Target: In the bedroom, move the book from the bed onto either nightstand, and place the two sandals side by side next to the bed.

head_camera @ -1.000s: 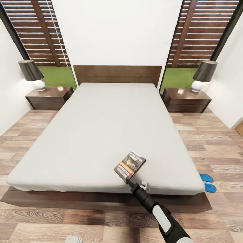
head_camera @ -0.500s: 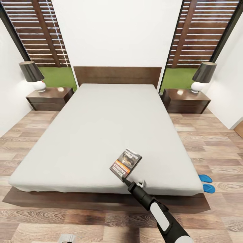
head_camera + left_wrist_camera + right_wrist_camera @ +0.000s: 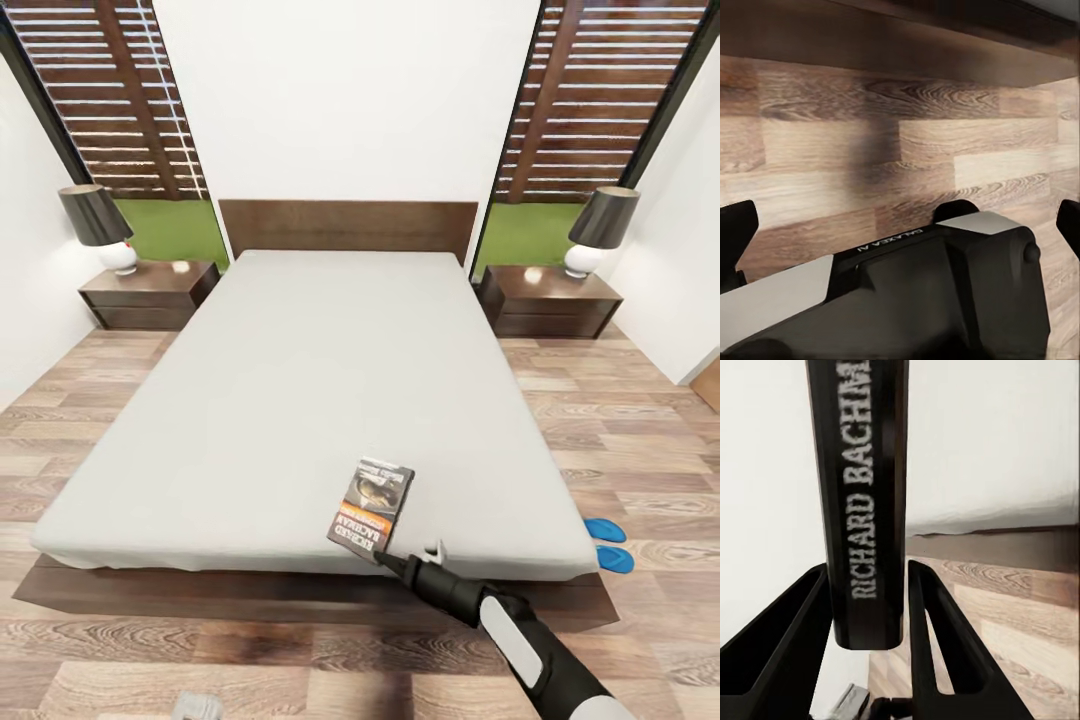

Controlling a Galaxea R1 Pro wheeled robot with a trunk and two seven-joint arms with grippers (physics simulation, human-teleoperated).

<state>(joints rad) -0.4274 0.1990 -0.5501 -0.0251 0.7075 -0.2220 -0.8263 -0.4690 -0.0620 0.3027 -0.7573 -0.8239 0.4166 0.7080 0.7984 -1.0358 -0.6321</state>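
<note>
Left nightstand (image 3: 150,293): far ahead and to the left of the right gripper, beside the headboard, its top carrying a lamp (image 3: 100,225); one of two possible places for the book.
Left gripper (image 3: 900,247): its dark fingertips (image 3: 736,232) stand wide apart at either edge of the left wrist view with nothing between them, so it reads as open and idle, hanging over the plank floor (image 3: 907,150) near the dark bed frame.
Bed (image 3: 300,400): just ahead of the right gripper, its grey mattress otherwise bare.
Book (image 3: 371,506): pinched by its near lower corner, tilted up off the mattress near the foot edge; probably held at the edge because a thin paperback lying flat offers nothing else to catch.
Right gripper (image 3: 392,560): closed on the book; the right wrist view shows the black spine lettered "RICHARD BACHMAN" (image 3: 866,502) standing between the two fingers (image 3: 934,622), both pressed to its sides.
Right nightstand (image 3: 552,298): far ahead and to the right of the right gripper, likewise topped by a lamp; seemingly the nearer choice for this arm.
Sandals (image 3: 605,542): two blue flip-flops on the floor just right of the bed's foot corner, close together, right of the right gripper and untouched.
</note>
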